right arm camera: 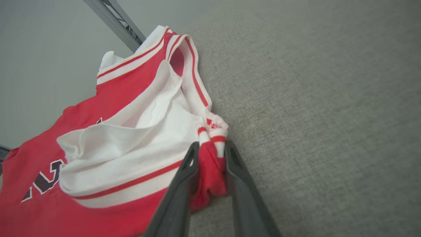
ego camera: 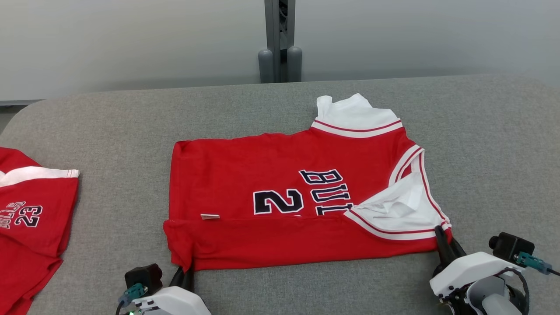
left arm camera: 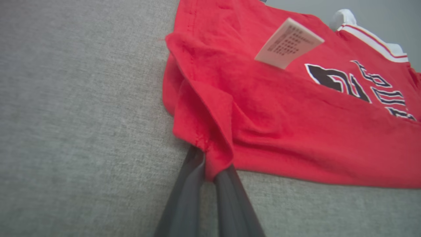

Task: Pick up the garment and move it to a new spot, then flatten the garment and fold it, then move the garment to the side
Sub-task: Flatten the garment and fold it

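Where the grey cloth-covered counter (ego camera: pixel 109 131) spreads across the head view, the red garment (ego camera: pixel 245 175), a sleeveless jersey with white trim striped in red, lies flat at its middle, hem end to the robot's left and neck end to its right. Its near long edge is folded up over the front as a band, which stops just short of a dark numeral 2 and covers the lower part of the dark lettering beside it. At the right end the white inner side of the cloth shows in a rumpled opening. A second red jersey (ego camera: pixel 30 210), printed with 23, lies at the counter's left edge, well apart from the garment. Beyond the far edge stands a grey post (ego camera: pixel 280 39) against a pale wall. The left claw (ego camera: pixel 186 273) is closed on the garment's near left corner, with red cloth bunched between its 2 dark fingers in the left wrist view. The right claw (ego camera: pixel 444 245) is closing on the near right corner, with red cloth and striped trim between its fingers. A small pale label (ego camera: pixel 210 216) sticks out from the fold line near the left end.
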Tool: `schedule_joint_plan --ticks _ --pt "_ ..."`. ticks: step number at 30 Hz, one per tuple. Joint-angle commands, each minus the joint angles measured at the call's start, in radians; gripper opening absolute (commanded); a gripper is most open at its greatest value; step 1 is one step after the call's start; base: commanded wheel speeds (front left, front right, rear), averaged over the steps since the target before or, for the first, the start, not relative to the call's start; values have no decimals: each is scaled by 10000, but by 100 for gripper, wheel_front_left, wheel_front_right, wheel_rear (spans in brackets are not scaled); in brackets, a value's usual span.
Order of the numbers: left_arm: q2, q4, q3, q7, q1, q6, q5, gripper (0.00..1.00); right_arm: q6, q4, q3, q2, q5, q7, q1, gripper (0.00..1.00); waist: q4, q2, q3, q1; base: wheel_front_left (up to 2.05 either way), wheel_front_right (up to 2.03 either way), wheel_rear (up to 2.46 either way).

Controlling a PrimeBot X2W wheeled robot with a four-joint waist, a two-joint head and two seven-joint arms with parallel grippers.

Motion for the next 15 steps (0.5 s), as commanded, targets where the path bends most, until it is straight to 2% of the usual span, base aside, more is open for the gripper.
schedule_joint_plan --ticks 1,8,15 --pt "43 98 -100 17 -79 -10 53 0 6 -18 42 -124 147 -124 -139 0 -17 0 -25 0 0 0 0" --pt "208 -71 -330 11 -103 79 290 0 6 -267 284 -376 661 -210 36 0 -135 0 -217 0 0 0 0" --pt "459 -494 -557 457 306 142 376 0 4 -694 458 -719 1159 139 431 0 -249 0 -494 0 0 0 0"
